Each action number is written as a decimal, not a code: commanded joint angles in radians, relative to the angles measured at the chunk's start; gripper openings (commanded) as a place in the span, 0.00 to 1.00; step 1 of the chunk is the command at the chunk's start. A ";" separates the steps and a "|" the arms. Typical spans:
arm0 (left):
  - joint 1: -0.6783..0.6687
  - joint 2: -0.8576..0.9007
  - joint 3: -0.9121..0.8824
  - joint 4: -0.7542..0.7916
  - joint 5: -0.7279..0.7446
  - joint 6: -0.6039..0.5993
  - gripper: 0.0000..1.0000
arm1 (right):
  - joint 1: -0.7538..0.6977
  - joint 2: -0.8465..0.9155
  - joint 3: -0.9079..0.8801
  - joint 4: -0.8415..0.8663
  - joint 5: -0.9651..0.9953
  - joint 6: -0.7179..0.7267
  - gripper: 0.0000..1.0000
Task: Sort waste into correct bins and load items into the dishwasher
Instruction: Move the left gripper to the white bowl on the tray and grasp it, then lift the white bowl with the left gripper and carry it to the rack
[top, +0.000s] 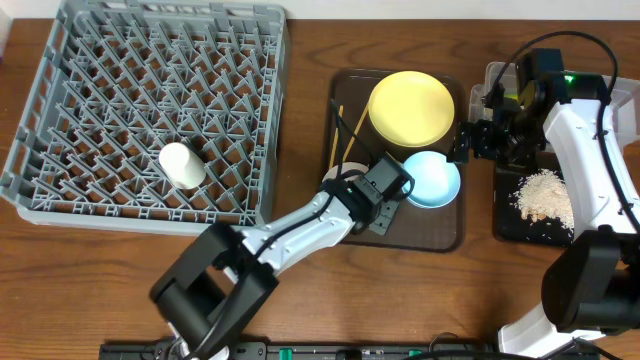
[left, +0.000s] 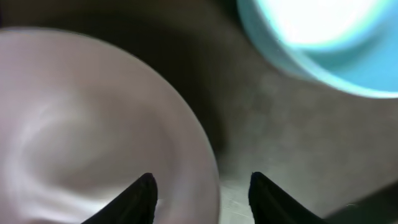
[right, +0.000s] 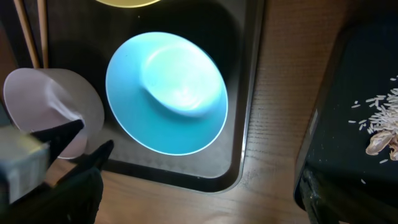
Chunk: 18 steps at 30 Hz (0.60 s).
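Wood-grain table (top: 310, 40), lattice rack (top: 150, 90) (grey plastic)

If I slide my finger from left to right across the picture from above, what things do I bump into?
Big grey dish rack → wooden chopsticks → yellow plate → pile of rice crumbs.

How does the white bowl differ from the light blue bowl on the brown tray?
The white bowl is white, the light blue bowl pale blue. Fingers of the left hand straddle the white bowl's rim; nothing touches the light blue bowl. The white bowl sits beside the chopsticks; the light blue bowl is nearer the tray's right edge. The light blue bowl stands open side up on the brown tray; the white bowl is tilted.
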 joint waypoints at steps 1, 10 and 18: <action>-0.002 0.049 0.009 -0.003 -0.018 -0.001 0.47 | -0.003 -0.024 0.001 -0.005 -0.008 0.013 0.99; -0.002 0.024 0.009 -0.005 -0.019 -0.001 0.40 | -0.003 -0.024 0.001 -0.006 -0.008 0.013 0.99; -0.002 -0.018 0.009 -0.002 -0.019 -0.001 0.45 | -0.003 -0.024 0.001 -0.006 -0.008 0.013 0.99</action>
